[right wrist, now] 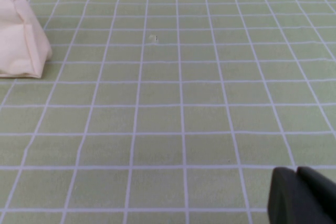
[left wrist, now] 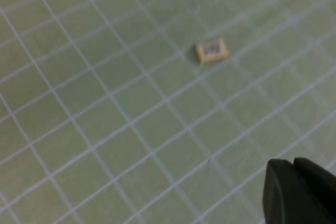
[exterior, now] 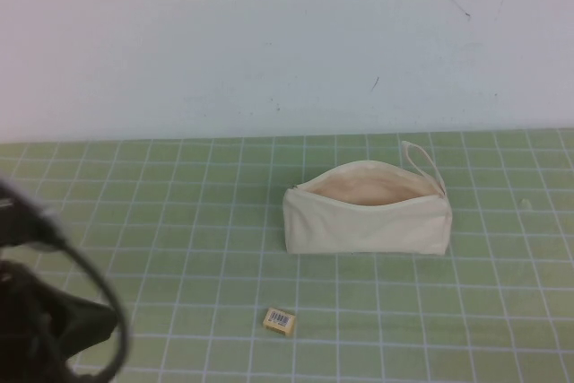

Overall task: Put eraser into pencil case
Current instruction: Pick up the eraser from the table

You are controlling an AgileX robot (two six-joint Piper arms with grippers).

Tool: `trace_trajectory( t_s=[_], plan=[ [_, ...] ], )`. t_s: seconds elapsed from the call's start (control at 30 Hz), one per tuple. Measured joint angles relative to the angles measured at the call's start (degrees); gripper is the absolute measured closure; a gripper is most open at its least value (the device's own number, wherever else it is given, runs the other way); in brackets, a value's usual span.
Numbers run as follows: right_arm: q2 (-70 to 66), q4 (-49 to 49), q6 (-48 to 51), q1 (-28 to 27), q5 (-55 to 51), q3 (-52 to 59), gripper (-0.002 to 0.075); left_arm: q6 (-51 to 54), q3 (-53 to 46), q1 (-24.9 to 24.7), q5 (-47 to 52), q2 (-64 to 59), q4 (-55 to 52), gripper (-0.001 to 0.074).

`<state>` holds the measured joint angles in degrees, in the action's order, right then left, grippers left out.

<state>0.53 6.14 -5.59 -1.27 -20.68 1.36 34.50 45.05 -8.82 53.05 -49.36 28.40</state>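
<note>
The small rectangular tan-yellow eraser [exterior: 280,320] with a white barcode label lies flat on the green gridded mat [exterior: 179,221], label upward, near the table's front edge and apart from the cream fabric pencil case [exterior: 366,220]. The case stands upright, zip gaping, beige lining exposed, loop strap at its right end. The left gripper [left wrist: 299,192] hovers above the mat, well apart from the eraser; its claw is together, holding nothing. The right gripper [right wrist: 302,195] sits low off the case's right end; its claw is likewise together, holding nothing. The eraser appears light, firm and grippy; pinching its short sides seems advisable.
</note>
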Motion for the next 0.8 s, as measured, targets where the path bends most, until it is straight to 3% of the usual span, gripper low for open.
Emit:
trace_trajectory(
  t_s=[0.23,0.43,0.67,0.8],
  plan=[
    [0.00,0.00,0.00,0.00,0.00,0.00,0.0727,-9.57,7.92,-14.06,0.67,-17.27,-17.90,0.0736],
    [0.00,0.00,0.00,0.00,0.00,0.00,0.0727,-16.44,12.79,-22.83,-1.88,-30.07,-22.40,0.0736],
    [0.00,0.00,0.00,0.00,0.00,0.00,0.0727,-20.96,20.79,-25.83,-1.90,-43.10,-24.47,0.0720],
    [0.00,0.00,0.00,0.00,0.00,0.00,0.0727,-21.83,25.76,-25.83,0.22,-49.82,-25.03,0.0573]
  ],
)
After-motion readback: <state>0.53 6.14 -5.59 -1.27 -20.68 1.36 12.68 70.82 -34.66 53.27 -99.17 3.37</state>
